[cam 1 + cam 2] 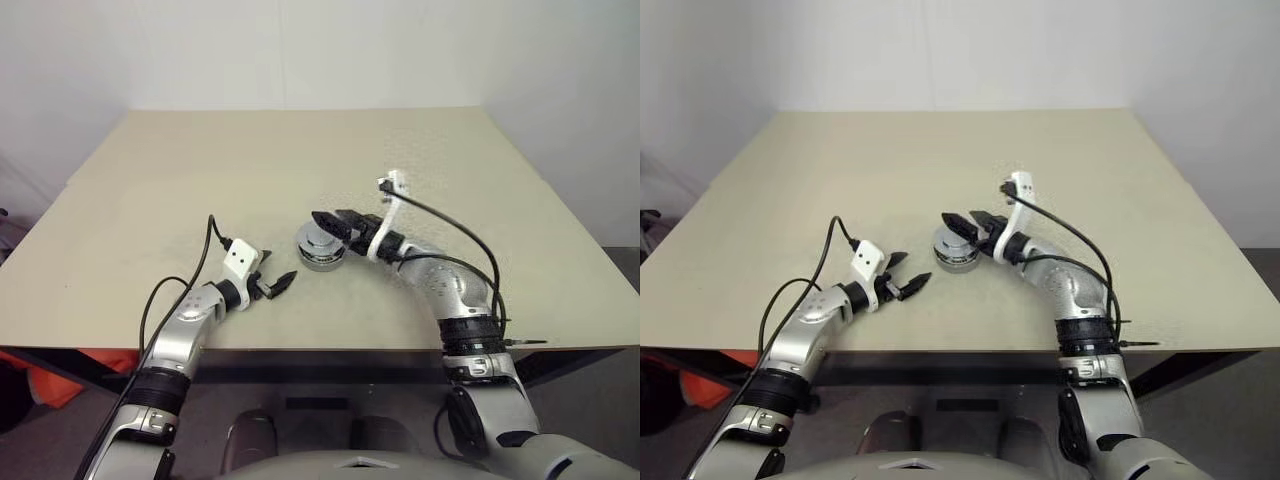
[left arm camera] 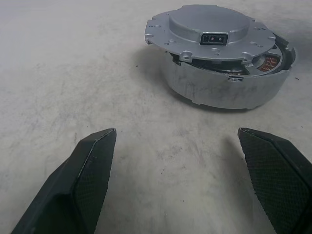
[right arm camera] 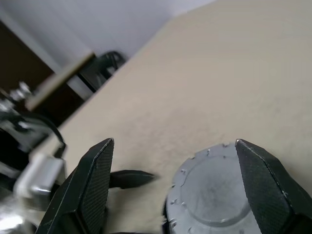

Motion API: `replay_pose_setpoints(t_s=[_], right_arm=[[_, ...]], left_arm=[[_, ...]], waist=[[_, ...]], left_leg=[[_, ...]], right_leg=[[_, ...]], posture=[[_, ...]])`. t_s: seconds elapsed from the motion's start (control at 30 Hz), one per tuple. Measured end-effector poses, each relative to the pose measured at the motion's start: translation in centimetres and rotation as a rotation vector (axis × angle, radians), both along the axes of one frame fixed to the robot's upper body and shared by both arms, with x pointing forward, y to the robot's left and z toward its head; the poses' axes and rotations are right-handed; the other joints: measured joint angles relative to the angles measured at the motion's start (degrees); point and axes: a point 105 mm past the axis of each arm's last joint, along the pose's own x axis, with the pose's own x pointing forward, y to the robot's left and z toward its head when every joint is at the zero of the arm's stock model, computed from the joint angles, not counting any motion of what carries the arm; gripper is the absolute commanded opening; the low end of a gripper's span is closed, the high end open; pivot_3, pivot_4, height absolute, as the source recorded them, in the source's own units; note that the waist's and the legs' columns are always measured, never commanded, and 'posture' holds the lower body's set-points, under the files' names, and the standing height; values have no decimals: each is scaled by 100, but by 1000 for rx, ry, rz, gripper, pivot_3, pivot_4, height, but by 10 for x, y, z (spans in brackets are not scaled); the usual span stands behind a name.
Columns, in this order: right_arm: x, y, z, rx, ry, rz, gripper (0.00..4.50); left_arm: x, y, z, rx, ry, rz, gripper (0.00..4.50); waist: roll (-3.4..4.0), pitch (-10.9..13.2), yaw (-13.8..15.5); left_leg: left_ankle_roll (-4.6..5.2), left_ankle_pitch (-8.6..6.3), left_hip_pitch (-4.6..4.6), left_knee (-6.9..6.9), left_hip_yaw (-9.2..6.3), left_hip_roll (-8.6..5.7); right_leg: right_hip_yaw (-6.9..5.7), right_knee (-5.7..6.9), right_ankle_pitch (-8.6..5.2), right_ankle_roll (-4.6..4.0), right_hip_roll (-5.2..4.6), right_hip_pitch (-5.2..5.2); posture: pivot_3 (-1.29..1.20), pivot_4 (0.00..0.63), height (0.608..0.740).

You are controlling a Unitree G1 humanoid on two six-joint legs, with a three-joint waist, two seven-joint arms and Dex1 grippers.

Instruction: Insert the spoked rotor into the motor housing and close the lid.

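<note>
Both grippers stand released: the left gripper (image 1: 272, 284) nearest on the counter (image 1: 150, 200), aimed at the motor housing (image 2: 229, 90). Its lid (image 2: 212, 31) sits skewed (windings peek out), likely why the right gripper (image 1: 970, 220) hovers above.

A plain beige worktop (image 1: 150, 200) with a faintly speckled surface carries the things. The motor housing (image 2: 222, 87) sits directly on it, a little towards the near edge and about midway across, and the lid (image 2: 212, 31) lies on top, tilted and not fully seated.
</note>
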Motion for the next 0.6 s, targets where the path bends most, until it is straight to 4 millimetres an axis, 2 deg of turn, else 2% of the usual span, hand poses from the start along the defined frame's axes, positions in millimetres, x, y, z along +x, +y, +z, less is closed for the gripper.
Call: replay_pose_setpoints(t_s=[0.17, 0.37, 0.6], right_arm=[[13, 9, -22, -174, -76, -21, 4470], [19, 13, -32, -260, -141, -18, 4470], [17, 14, -37, -311, -187, 26, 4470]], left_arm=[[0, 1, 0, 1, -1, 3, 4254], [0, 5, 1, 6, -4, 15, 4254], [-1, 6, 2, 8, -12, 21, 4254]], waist=[[-1, 1, -8], [-1, 1, -14], [-2, 1, -15]], left_leg=[[2, -1, -3, 2, 0, 0], [7, -4, -8, 2, 0, 0], [11, -6, -5, 7, 0, 1]], right_leg=[[0, 0, 18, -32, 0, -2], [0, -1, 20, -35, 0, -2], [0, 3, 21, -36, 0, -1]], posture=[[0, 0, 740], [0, 0, 740], [0, 0, 740]])
